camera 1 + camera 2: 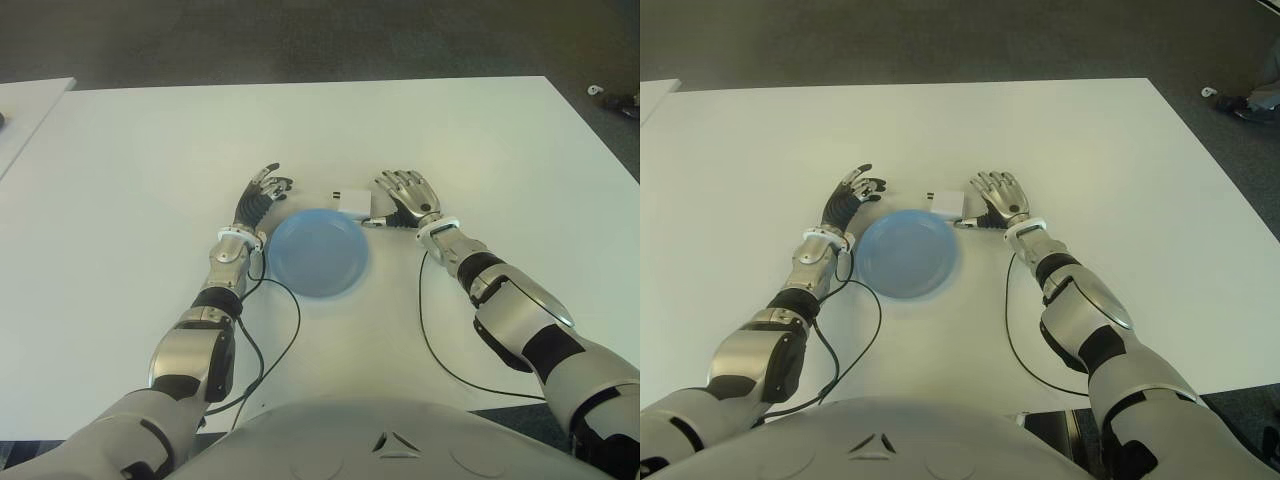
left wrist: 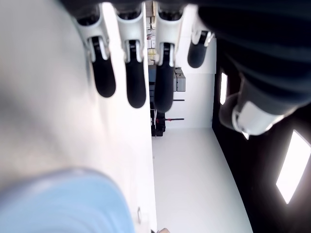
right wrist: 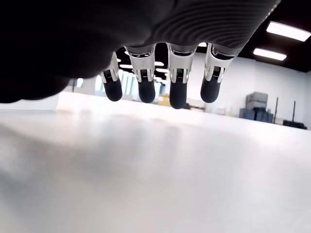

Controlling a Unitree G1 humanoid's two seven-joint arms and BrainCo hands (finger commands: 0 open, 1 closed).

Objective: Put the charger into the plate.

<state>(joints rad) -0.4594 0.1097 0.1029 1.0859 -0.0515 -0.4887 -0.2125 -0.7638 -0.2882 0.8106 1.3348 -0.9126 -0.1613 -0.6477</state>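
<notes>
A: We log a white table (image 1: 150, 150) with a blue plate (image 1: 318, 252) near its middle, nothing lying in it.

B: We find the charger (image 1: 349, 201), a small white block, on the table just beyond the plate's far rim, toward the right. It sits outside the plate.

A: We put the right robot hand (image 1: 403, 193) right of the charger, palm down over the table, its thumb side close against the block. We cannot tell from the eye views whether they touch.

B: In the right wrist view we see its fingers (image 3: 177, 92) straight and spaced apart, hanging above the bare surface with nothing between them. We mark that hand spread and holding nothing.

A: We place the left robot hand (image 1: 262, 193) just left of the plate's far edge, turned on its side, fingers reaching away from the body.

B: In the left wrist view its fingers (image 2: 135, 87) are extended and apart, thumb off to one side, nothing held. A blur of blue plate shows in that view's corner.

A: We also note black cables (image 1: 285, 345) running along both forearms across the table, and grey floor (image 1: 300, 40) beyond the far edge.
</notes>
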